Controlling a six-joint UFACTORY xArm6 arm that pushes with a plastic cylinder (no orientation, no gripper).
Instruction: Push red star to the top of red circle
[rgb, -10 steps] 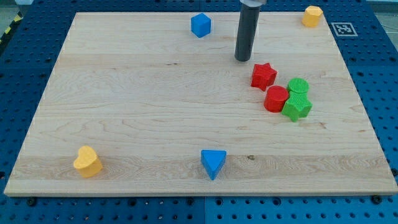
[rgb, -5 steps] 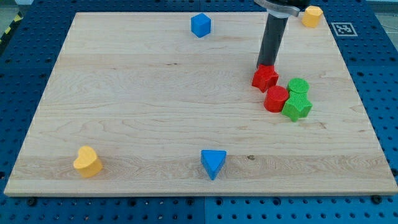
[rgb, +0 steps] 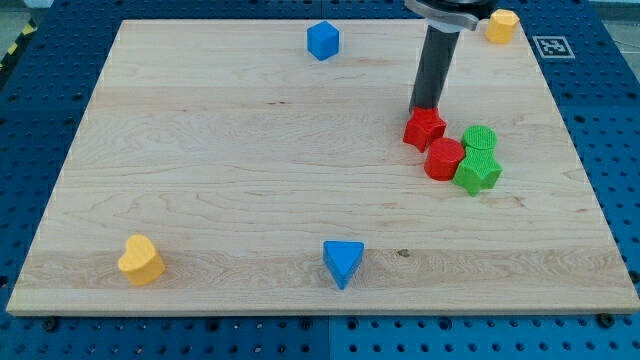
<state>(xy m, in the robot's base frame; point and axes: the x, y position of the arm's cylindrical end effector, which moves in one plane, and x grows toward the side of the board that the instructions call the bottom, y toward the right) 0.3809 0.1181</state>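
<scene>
Two red blocks sit touching: the red star (rgb: 424, 128) lies at the upper left of the red circle (rgb: 444, 159), with my tip (rgb: 426, 106) against the star's top edge. The end effector is a bare rod, nothing to spread or pinch. Nudge the star gently rightward from its left side, so it settles directly above the circle without disturbing it.

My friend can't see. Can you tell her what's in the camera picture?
My tip touches the top edge of the red star block, which sits just up-left of the red circle block on a wooden board. Two green blocks crowd the circle's right.
</scene>
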